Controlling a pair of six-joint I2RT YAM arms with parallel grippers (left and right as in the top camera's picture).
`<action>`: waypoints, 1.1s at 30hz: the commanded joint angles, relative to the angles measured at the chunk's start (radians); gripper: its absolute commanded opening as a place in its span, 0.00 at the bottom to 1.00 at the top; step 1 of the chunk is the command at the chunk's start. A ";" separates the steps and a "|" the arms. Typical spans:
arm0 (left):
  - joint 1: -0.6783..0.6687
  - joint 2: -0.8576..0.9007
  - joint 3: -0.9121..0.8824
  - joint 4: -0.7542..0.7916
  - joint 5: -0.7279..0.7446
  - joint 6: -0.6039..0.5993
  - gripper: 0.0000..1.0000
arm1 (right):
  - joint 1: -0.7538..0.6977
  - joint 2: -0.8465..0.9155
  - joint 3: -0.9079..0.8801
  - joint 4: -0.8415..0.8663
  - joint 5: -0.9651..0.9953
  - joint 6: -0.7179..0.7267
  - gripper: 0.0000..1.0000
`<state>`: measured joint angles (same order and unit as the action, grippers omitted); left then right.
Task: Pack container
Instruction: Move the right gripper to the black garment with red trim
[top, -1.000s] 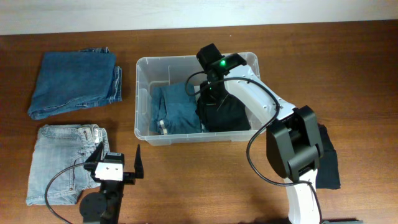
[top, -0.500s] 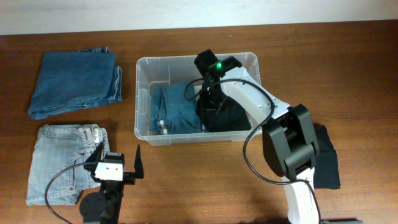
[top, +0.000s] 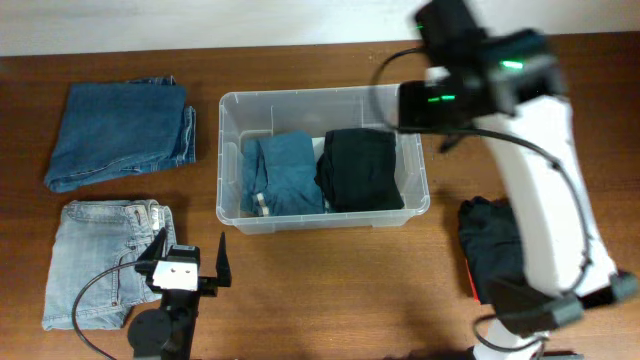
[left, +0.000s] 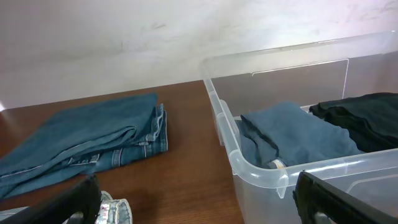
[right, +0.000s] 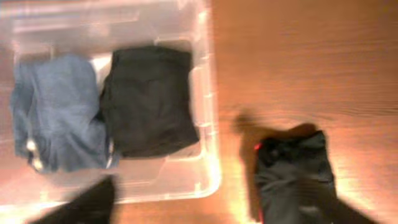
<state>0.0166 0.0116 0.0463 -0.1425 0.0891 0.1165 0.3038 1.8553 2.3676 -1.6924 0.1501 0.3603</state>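
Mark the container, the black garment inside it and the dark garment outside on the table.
container (top: 320, 92): overhead view, back rim.
black garment (top: 360, 170): overhead view, middle of the fold.
dark garment (top: 488, 245): overhead view, its left part.

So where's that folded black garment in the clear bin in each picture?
Overhead: black garment in the container's right half.
Left wrist: far right edge, inside the container.
Right wrist: left of centre, upper half.
Shared landmark: folded blue jeans beside it in the container.
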 joint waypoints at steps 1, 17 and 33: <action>0.005 -0.006 -0.006 0.000 -0.007 0.016 0.99 | -0.092 -0.073 -0.031 -0.006 -0.024 -0.007 0.99; 0.005 -0.006 -0.006 0.000 -0.007 0.016 0.99 | -0.443 -0.510 -0.932 0.117 -0.182 -0.001 0.99; 0.005 -0.006 -0.006 0.000 -0.007 0.016 1.00 | -0.525 -0.506 -1.369 0.525 -0.206 0.102 0.04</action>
<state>0.0166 0.0109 0.0463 -0.1425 0.0891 0.1165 -0.1730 1.3586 1.0210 -1.1854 -0.0547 0.4496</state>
